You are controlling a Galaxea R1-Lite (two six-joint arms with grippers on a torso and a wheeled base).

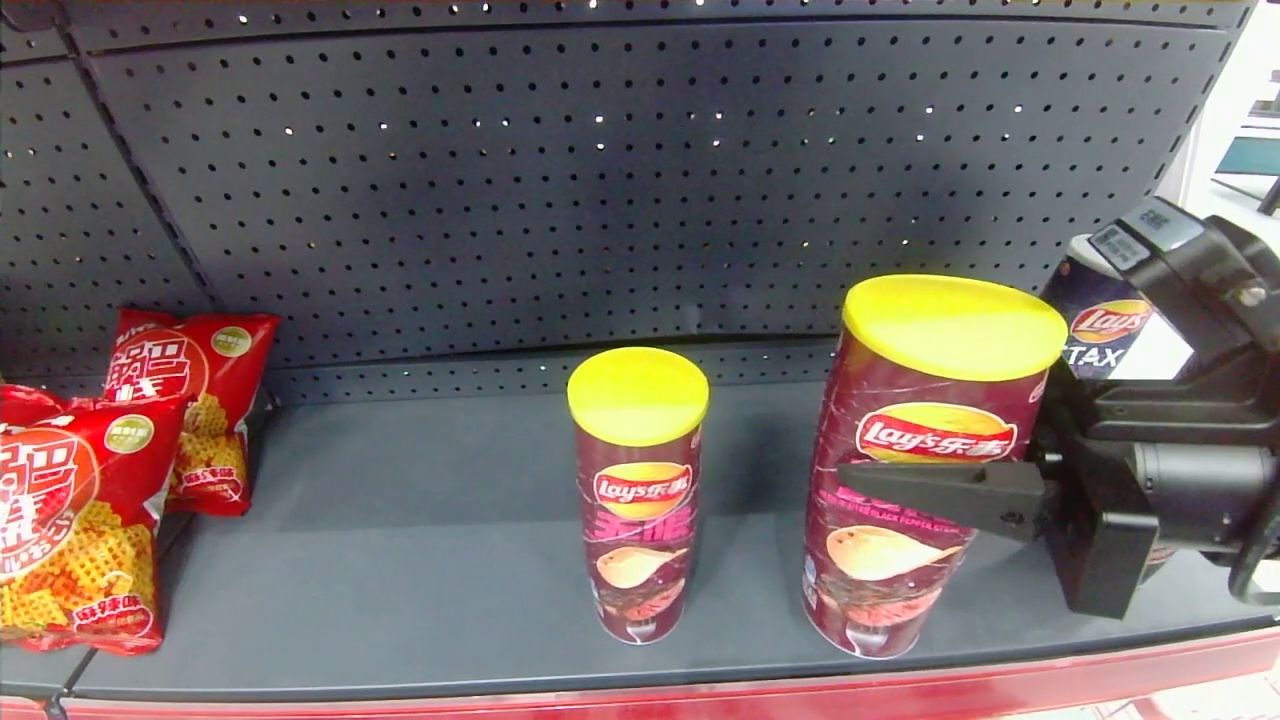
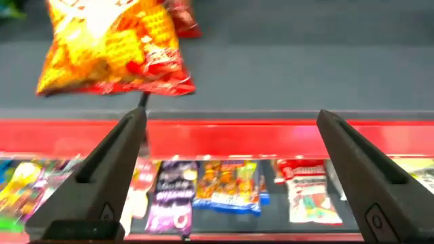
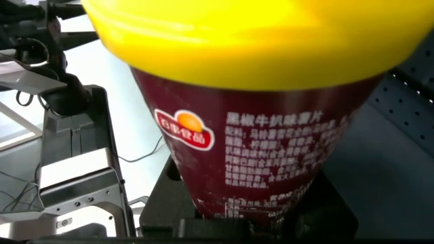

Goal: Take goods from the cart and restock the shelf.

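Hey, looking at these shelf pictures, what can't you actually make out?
1. Far finger of the right gripper: head view, hidden behind the held can.
2. Most of the blue can: head view, covered by the right arm.
3. Part of the front snack bag: cut off by the head view's left edge.
4. What the lower-shelf packets are: left wrist view, too blurred to identify.
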